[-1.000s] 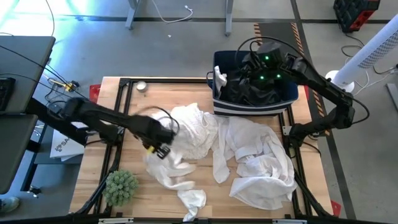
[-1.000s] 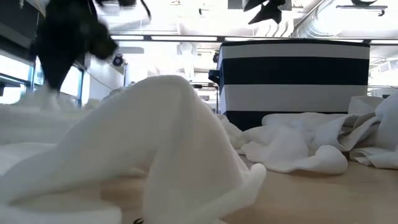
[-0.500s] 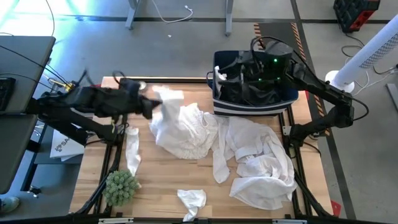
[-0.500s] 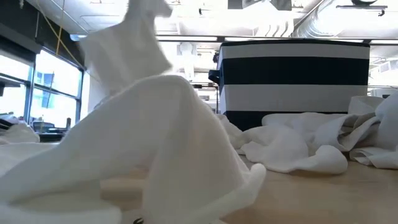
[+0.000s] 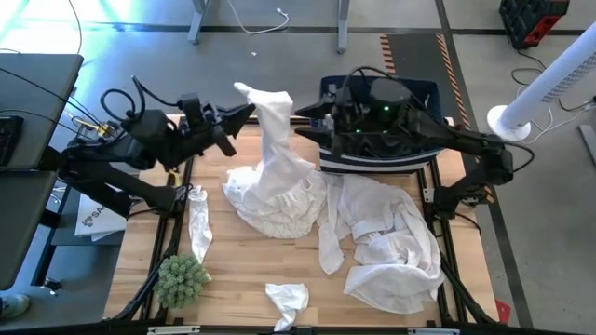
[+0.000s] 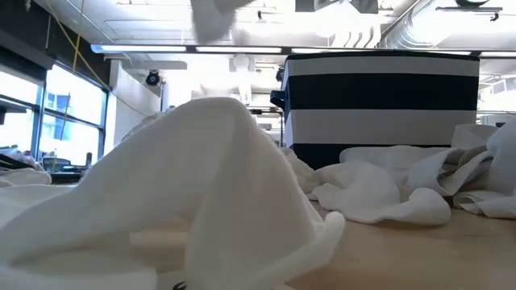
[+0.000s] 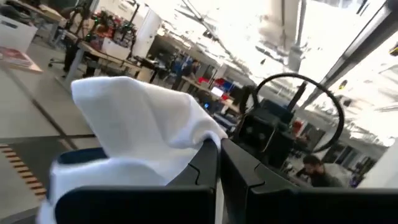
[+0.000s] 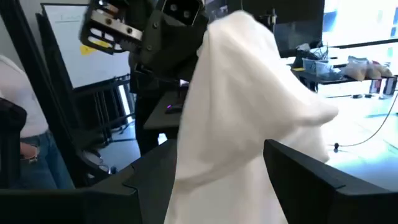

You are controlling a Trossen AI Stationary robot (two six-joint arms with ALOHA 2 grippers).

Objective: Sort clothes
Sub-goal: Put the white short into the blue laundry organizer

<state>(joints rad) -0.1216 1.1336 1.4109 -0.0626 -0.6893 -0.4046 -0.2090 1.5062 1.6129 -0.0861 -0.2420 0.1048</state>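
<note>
My left end effector (image 5: pixel 244 113) is clamped on a white garment (image 5: pixel 277 154), lifted off the table (image 5: pixel 237 279). My right end effector (image 5: pixel 307 113) sits partly open around the same cloth beside the bin (image 5: pixel 424 93).

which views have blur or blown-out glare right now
Low view: the lifted white garment smears into bright ceiling lights. Left wrist view: the ceiling is blown out, the background soft. High view: sharp, evenly lit. Right wrist view: the garment looms close and soft.
</note>
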